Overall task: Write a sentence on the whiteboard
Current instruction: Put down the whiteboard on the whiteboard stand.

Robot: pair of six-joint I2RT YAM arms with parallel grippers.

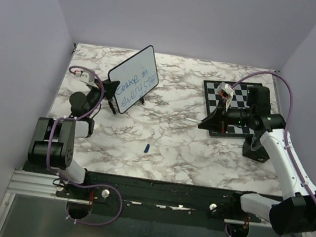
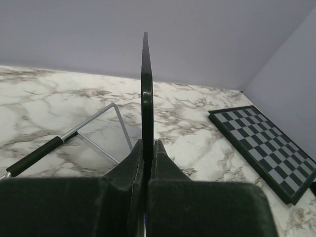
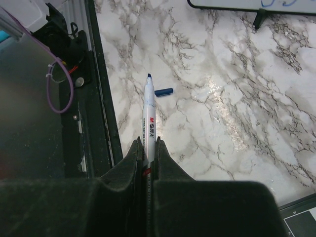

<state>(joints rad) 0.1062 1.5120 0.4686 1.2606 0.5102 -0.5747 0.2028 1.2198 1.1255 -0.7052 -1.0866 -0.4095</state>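
Whiteboard (image 1: 133,79) stands tilted at the far left of the table (image 1: 188,152), carrying a blue two-line sentence (image 1: 135,86), seemingly "Change in every step". Left gripper (image 2: 147,145) pinches the board's edge. The right gripper (image 3: 147,143) clamps an uncapped marker (image 3: 148,116), its cap (image 3: 163,91) lying on the marble near the tip.

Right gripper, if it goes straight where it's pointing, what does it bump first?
Likely the whiteboard, with the marker in the right gripper touching first. Along that line the table lies farther off, though depth is unclear.
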